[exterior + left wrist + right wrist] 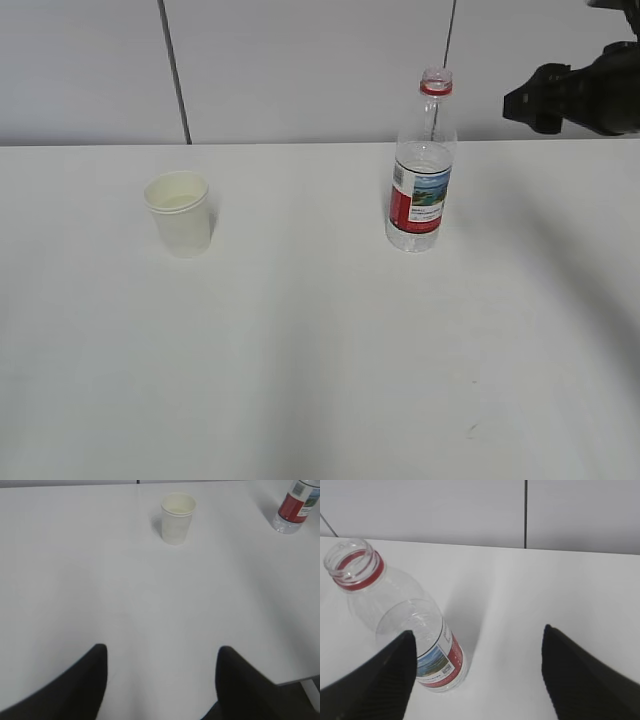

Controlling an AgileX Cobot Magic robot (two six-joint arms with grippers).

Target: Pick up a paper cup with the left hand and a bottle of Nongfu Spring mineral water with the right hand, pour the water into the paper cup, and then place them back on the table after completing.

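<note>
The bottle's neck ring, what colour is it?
Red, on the uncapped bottle; the right wrist view shows its neck ring best.

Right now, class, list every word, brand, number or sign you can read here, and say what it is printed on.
Bottle label: red and white with a landscape picture, small print too blurred to read.
Bottle label code square: not readable.
Paper cup: plain, no print.
Nothing legible elsewhere.

both pincers, left point(162, 680) and right point(475, 672), jaws wide apart, empty
</note>
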